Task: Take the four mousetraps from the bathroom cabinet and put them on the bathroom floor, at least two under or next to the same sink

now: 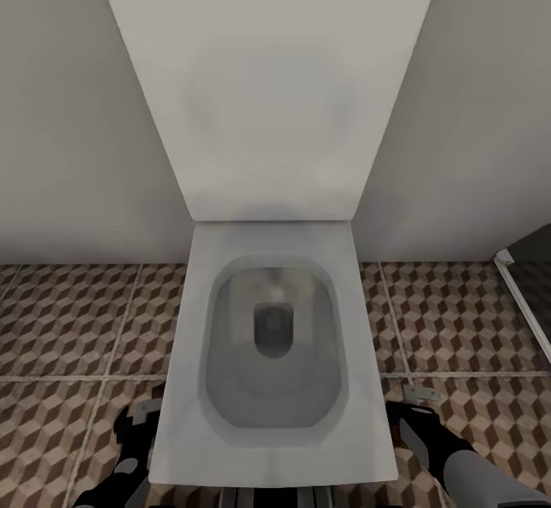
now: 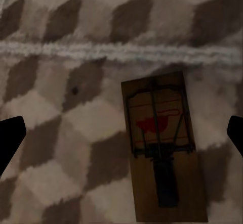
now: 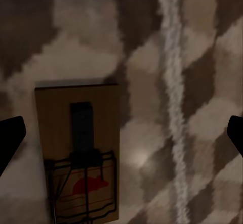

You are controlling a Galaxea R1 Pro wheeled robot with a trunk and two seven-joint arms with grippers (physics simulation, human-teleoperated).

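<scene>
Looking down from the head view, a white square-edged toilet [image 1: 272,324] fills the centre, with the left gripper [image 1: 138,420] and right gripper [image 1: 413,408] low over the brown, beige and white cube-patterned bathroom floor [image 1: 69,324] on either side; no sink is in sight, so traps left here risk failing the sink condition. The left wrist view shows released, wide-apart jaws over a flat tan wooden mousetrap [image 2: 162,143] lying free on the tiles, and the right wrist view shows the same over a second mousetrap [image 3: 78,148]; descending carelessly could trip either wire.

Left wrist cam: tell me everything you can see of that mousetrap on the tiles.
The mousetrap is a small rectangular brown wooden board, flat on the cube-patterned bathroom floor, just past a pale grout line. Thin dark wire forms a frame over one half, above a red printed mark; a dark bar runs along the other half. The left tool is open above it, with dark fingertips wide apart and not touching it.
</scene>
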